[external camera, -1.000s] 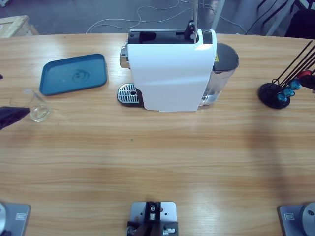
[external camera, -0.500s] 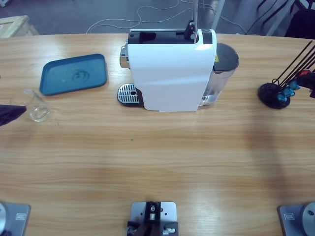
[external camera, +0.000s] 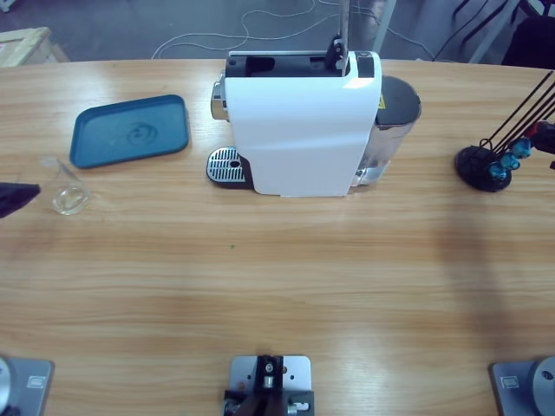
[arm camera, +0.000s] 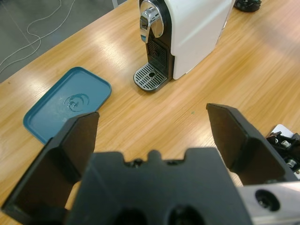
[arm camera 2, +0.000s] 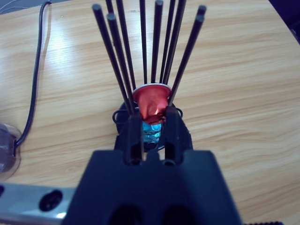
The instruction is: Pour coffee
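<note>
Red capsule [arm camera 2: 151,104] pinched in the right gripper [arm camera 2: 151,124] at its rack [external camera: 484,167], far from the coffee machine [external camera: 299,121]; the left gripper [arm camera: 152,136] gapes empty, so brewing and pouring remain.

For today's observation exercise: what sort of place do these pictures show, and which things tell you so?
Probably a robotics lab set up as a coffee station: a white capsule coffee machine on a long wooden table, a capsule rack holding a red capsule, and cables trailing over a grey floor.
</note>
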